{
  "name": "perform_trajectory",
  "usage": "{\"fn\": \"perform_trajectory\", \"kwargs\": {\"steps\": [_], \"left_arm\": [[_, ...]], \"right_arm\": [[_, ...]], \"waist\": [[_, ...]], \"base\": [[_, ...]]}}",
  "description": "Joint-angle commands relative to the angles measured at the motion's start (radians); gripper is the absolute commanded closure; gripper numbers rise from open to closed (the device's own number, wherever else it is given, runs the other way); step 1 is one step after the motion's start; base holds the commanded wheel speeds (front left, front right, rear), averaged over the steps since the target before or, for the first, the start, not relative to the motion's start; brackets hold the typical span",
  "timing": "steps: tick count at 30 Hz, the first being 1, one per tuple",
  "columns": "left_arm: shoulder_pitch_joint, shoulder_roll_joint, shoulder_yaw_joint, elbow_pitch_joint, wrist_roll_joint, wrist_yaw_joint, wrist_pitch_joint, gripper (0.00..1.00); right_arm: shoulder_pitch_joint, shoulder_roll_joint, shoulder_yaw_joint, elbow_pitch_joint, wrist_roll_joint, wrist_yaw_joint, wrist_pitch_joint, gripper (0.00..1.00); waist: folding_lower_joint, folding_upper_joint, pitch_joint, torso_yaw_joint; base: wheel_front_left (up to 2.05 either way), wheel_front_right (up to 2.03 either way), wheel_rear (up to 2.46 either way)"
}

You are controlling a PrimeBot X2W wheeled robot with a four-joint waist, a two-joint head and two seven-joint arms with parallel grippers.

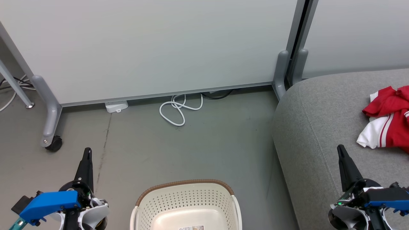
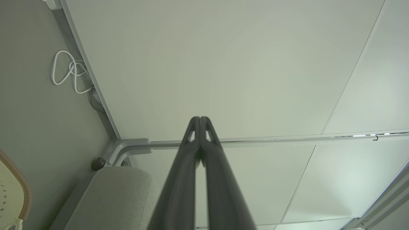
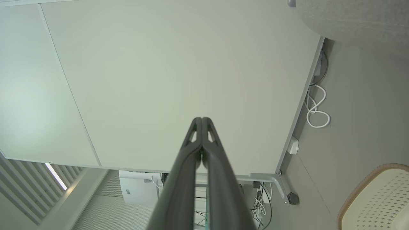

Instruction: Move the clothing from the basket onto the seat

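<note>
Red clothing (image 1: pixel 388 102) lies on the seat (image 1: pixel 313 127), right of the basket (image 1: pixel 185 199), whose visible part looks empty, so the task seems not yet done; the left gripper (image 1: pixel 87 150) and right gripper (image 1: pixel 341 147) flank the basket, fingers together, holding nothing

Grey floor (image 1: pixel 207 150), pale partition (image 1: pixel 143 41) (on castors)

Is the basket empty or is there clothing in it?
Empty as far as shows: the basket has a bare bottom, near end cut off. The clothing lies on the seat.
</note>
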Motion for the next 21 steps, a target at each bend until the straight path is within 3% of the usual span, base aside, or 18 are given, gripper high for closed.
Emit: {"fn": "perform_trajectory", "kwargs": {"steps": [1, 21], "left_arm": [[-0.010, -0.001, 0.002, -0.004, -0.002, -0.010, 0.005, 1.00], [-0.010, -0.001, 0.002, -0.004, -0.002, -0.010, 0.005, 1.00]], "right_arm": [[-0.010, 0.001, -0.002, 0.002, 0.002, 0.000, 0.003, 1.00], [-0.010, 0.001, -0.002, 0.002, 0.003, 0.000, 0.002, 1.00]], "waist": [[0.0000, 0.0000, 0.000, 0.000], [0.0000, 0.0000, 0.000, 0.000]], "base": [[0.00, 0.00, 0.00], [0.00, 0.00, 0.00]]}}
